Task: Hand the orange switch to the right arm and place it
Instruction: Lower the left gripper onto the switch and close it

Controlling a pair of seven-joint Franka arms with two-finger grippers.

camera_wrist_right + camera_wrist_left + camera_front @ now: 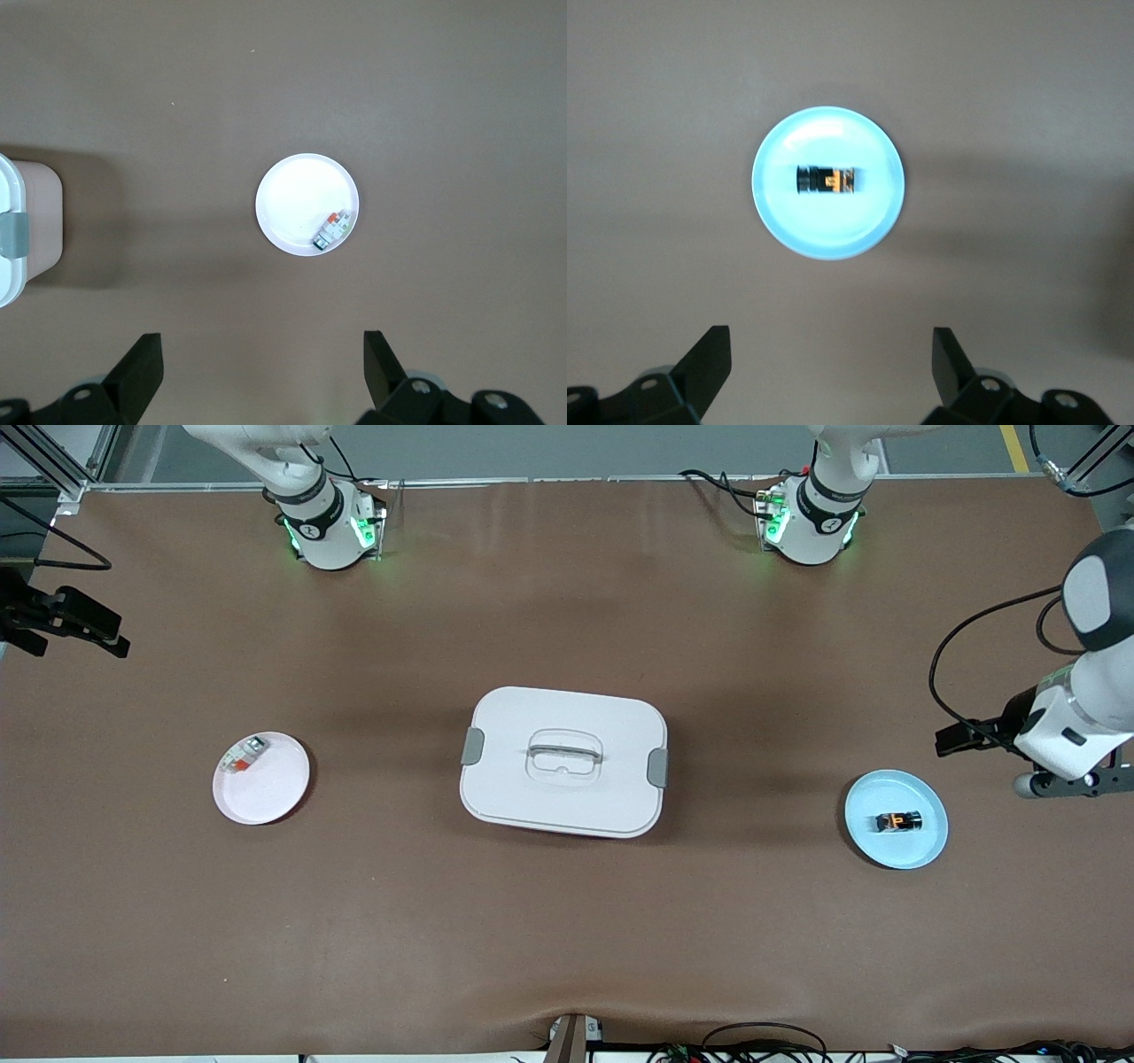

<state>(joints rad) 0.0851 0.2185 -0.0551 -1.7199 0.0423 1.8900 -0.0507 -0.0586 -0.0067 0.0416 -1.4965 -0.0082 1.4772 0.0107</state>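
Brown tabletop with a lidded white box at its middle and a plate toward each arm's end.

Left claw hangs spread wide and empty, with the orange switch lying below it on the light blue plate, long axis across the claw's opening. Right claw, also wide open, hovers near the white plate, which carries a small white-grey part at its rim. Only the front view shows both plates together; no readable writing shows on anything.
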